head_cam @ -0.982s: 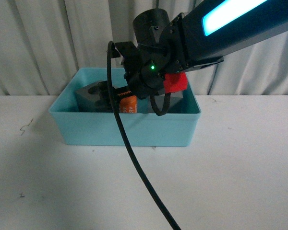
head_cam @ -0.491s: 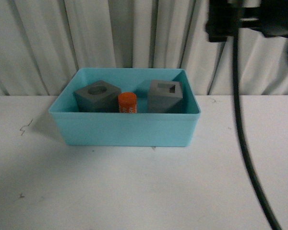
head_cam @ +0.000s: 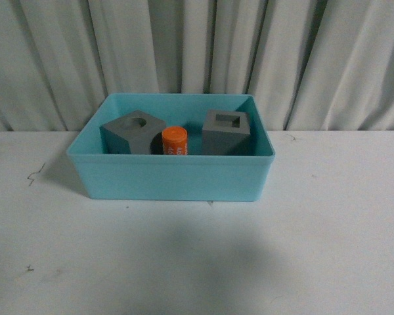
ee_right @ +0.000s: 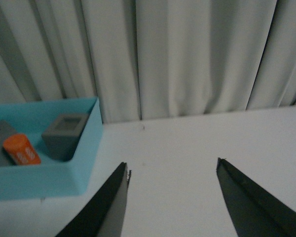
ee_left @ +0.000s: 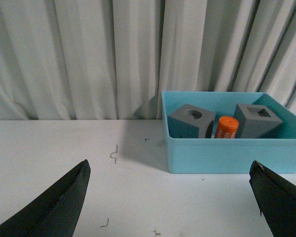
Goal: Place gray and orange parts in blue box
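The blue box (head_cam: 171, 176) stands on the white table in front of the curtain. Inside it are a gray cube with a round recess (head_cam: 132, 133), an orange cylinder with white digits (head_cam: 174, 140) and a gray cube with a square recess (head_cam: 227, 131). No arm shows in the front view. In the left wrist view the box (ee_left: 232, 153) holds the same cubes (ee_left: 191, 121) (ee_left: 256, 120) and cylinder (ee_left: 226, 127); my left gripper (ee_left: 170, 165) is open, back from the box. My right gripper (ee_right: 172, 165) is half open and empty, raised and back from the box (ee_right: 44, 175).
A white curtain (head_cam: 197, 52) hangs right behind the table. Small dark scraps (ee_left: 113, 154) lie on the white table (head_cam: 197, 262) to the left of the box.
The right arm, which was over the box a second ago, has lifted up and out of the front view. The orange cylinder and both cubes stay in the box.
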Tool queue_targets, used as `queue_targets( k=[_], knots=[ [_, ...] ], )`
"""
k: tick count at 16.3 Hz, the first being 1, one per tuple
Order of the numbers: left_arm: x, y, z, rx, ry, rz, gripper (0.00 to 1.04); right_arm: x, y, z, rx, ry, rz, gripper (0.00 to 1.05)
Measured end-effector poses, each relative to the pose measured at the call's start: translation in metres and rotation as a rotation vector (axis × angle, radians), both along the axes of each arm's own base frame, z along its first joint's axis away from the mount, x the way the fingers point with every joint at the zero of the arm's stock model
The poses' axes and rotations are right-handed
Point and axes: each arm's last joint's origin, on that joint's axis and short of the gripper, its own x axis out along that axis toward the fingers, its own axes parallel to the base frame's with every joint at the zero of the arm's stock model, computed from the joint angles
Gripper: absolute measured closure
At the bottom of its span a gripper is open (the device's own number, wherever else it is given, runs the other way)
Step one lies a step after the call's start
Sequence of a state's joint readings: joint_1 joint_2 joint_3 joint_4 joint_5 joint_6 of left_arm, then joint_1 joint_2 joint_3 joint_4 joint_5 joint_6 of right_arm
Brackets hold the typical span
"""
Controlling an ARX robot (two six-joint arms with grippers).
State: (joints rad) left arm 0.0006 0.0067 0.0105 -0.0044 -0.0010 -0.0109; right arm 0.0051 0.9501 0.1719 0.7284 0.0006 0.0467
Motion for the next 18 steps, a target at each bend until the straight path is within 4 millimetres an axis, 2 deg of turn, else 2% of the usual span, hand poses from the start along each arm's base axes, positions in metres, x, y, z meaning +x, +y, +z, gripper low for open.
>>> queue_targets(
  k=[1,3,5,8,12,18],
  knots=[
    [0.000,0.000,0.000,0.000,0.000,0.000,0.07,-0.005,0.000,0.007,-0.018,-0.053,0.000,0.60],
    [0.000,0.000,0.000,0.000,0.000,0.000,0.07,-0.018,0.000,-0.003,-0.033,-0.034,0.001,0.89],
    [0.000,0.000,0.000,0.000,0.000,0.000,0.07,-0.025,0.000,-0.006,-0.043,-0.035,0.001,1.03],
    [0.000,0.000,0.000,0.000,0.000,0.000,0.07,-0.033,0.000,-0.006,-0.041,-0.050,0.001,1.03],
    [0.000,0.000,0.000,0.000,-0.001,0.000,0.07,-0.044,0.000,-0.019,-0.041,-0.031,0.001,1.03],
    [0.000,0.000,0.000,0.000,0.000,0.000,0.07,-0.057,0.000,-0.014,-0.041,-0.059,0.000,1.03]
  ],
)
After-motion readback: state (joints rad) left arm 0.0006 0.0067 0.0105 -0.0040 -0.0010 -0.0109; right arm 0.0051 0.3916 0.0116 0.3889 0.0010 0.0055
